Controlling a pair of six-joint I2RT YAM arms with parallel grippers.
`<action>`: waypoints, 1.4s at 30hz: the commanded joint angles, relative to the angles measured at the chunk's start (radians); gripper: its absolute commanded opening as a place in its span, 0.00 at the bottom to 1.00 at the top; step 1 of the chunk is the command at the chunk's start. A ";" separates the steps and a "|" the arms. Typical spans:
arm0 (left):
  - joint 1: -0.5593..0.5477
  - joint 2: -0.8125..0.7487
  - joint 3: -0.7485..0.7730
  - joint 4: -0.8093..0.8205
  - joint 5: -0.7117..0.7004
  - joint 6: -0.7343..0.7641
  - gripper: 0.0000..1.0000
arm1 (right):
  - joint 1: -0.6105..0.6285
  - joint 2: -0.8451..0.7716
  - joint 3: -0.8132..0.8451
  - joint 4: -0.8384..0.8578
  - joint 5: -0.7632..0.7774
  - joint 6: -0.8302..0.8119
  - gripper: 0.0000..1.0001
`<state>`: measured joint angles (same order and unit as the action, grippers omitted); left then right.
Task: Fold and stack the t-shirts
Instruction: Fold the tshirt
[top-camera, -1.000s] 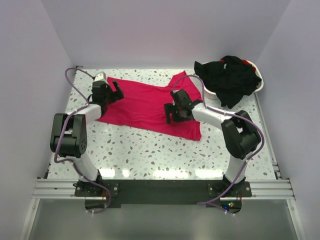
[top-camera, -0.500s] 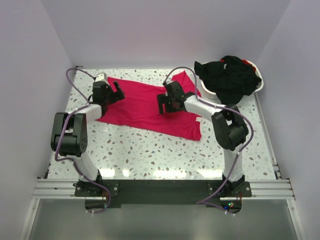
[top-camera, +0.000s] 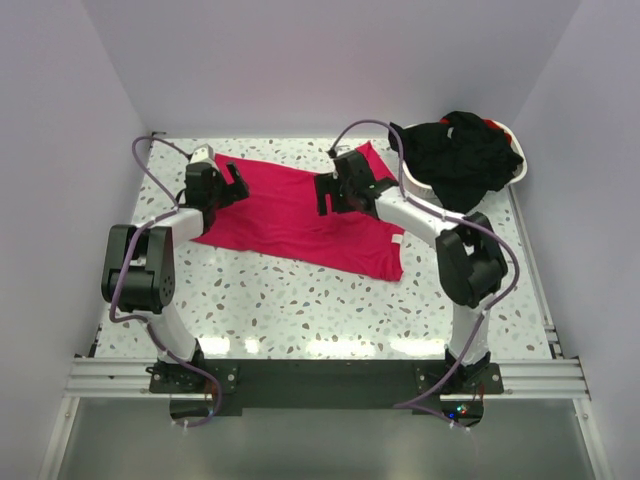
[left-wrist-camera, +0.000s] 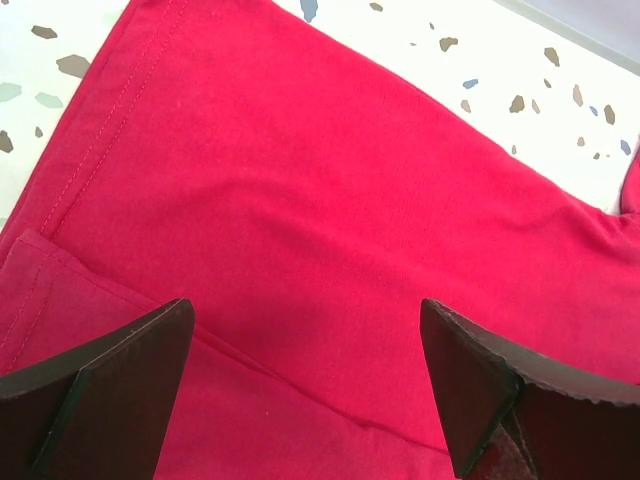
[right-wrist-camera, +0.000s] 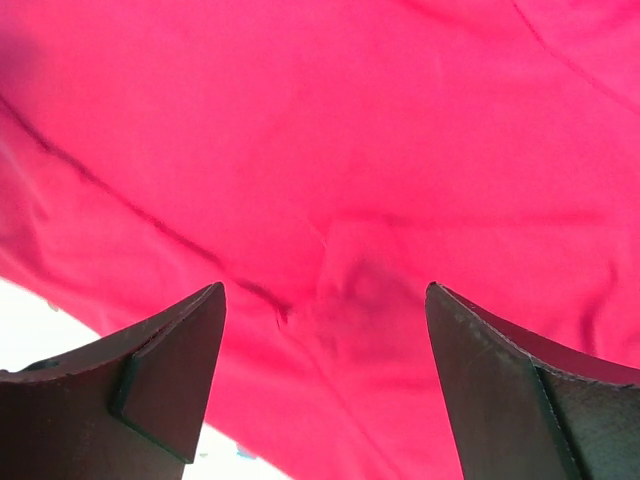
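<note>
A pinkish-red t-shirt (top-camera: 290, 215) lies spread flat across the back half of the table. My left gripper (top-camera: 228, 180) is open over its left end; the left wrist view shows red cloth (left-wrist-camera: 320, 200) with a seam and a fold line between the jaws. My right gripper (top-camera: 332, 193) is open over the shirt's upper middle, near the far edge; the right wrist view shows wrinkled red cloth (right-wrist-camera: 340, 180) between the jaws. Neither gripper holds anything. Black t-shirts (top-camera: 462, 155) are heaped in the basket at the back right.
A white plastic basket (top-camera: 518, 168) stands at the back right corner, with black cloth hanging over its front rim. The speckled table (top-camera: 300, 300) lies bare in front of the red shirt. White walls enclose the table on three sides.
My right gripper has moved back and to the left over the red shirt, from its right half toward the far edge. The left arm has not moved.
</note>
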<state>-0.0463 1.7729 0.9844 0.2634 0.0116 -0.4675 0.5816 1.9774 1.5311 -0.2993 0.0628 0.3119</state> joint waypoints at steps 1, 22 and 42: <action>0.006 -0.024 0.013 0.034 -0.009 0.015 1.00 | -0.003 -0.147 -0.075 -0.004 0.071 0.004 0.84; 0.046 -0.033 0.010 -0.141 -0.038 0.010 1.00 | -0.005 -0.595 -0.710 -0.144 0.275 0.185 0.70; 0.092 -0.010 -0.004 -0.159 -0.039 -0.010 1.00 | -0.031 -0.520 -0.759 -0.112 0.267 0.181 0.44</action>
<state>0.0391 1.7561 0.9833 0.0921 -0.0292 -0.4618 0.5591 1.4536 0.7807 -0.4343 0.3172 0.4828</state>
